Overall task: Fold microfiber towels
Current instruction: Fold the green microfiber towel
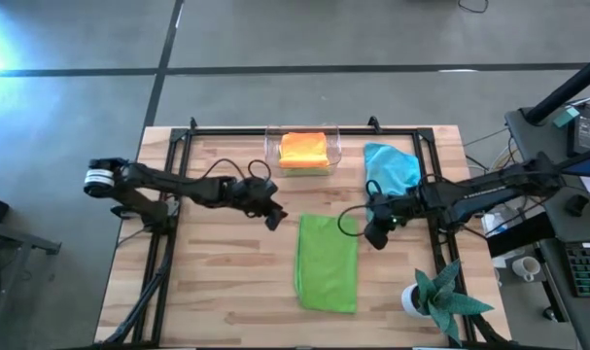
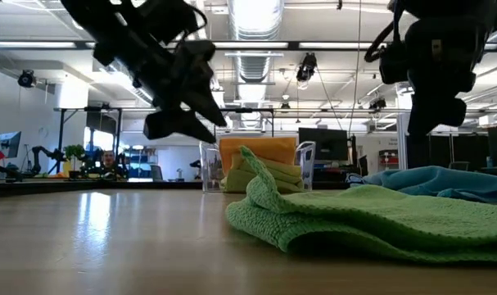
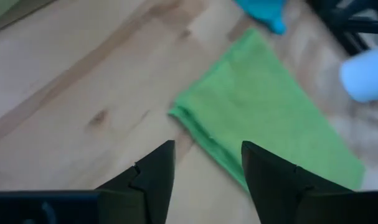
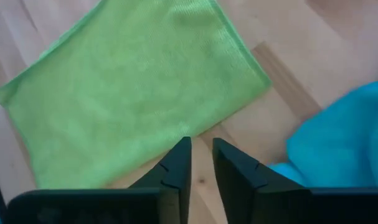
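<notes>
High view: a clear bin [image 1: 336, 148] at the table's far edge holds folded orange towel [image 1: 302, 147] atop green; green towel [image 1: 327, 262] lies folded mid-table; left gripper [image 1: 274, 219] open, right gripper [image 1: 374, 237] narrowly parted, both empty, flanking it.

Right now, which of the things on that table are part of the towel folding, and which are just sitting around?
Part of the job:
green towel, folded on the table
blue towel, crumpled
orange towel, on the stack in the clear bin
left gripper and right gripper, either side of the green towel, holding nothing

Just lying about:
plant in its white pot
</notes>
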